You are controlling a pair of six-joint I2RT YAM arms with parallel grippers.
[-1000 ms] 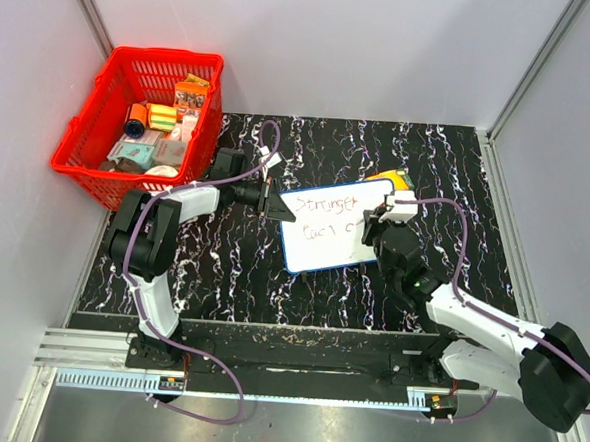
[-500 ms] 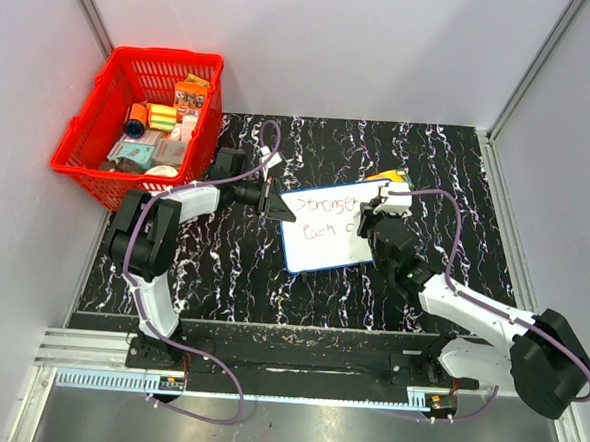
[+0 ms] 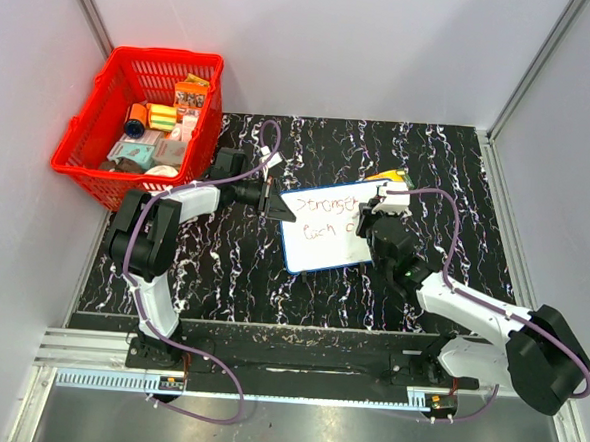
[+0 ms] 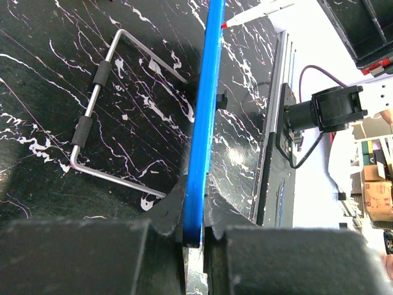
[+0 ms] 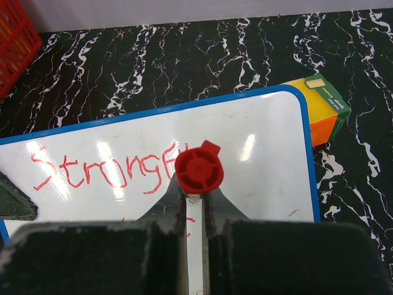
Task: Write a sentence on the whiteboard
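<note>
Fingers (image 5: pixel 164 208) of our right gripper (image 5: pixel 195 200) pinch the red-capped marker (image 5: pixel 199 167) over the whiteboard's (image 5: pixel 270 153) right half, the sentence (image 5: pixel 104 173) lying leftward along its long axis.

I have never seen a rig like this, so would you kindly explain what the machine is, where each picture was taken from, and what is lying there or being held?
Two robot arms stand at the near edge of a black marbled table. One picture looks down from above and behind them; the other two come from cameras on the wrists. The left gripper is shut on the blue frame of the flat white rectangular whiteboard. The right gripper is shut on a marker with a red end. The red handwritten sentence starts with roughly "Stronger", with a second line begun. A small orange box lies by the board's far right corner, and a red plastic basket of small packages stands far left.
</note>
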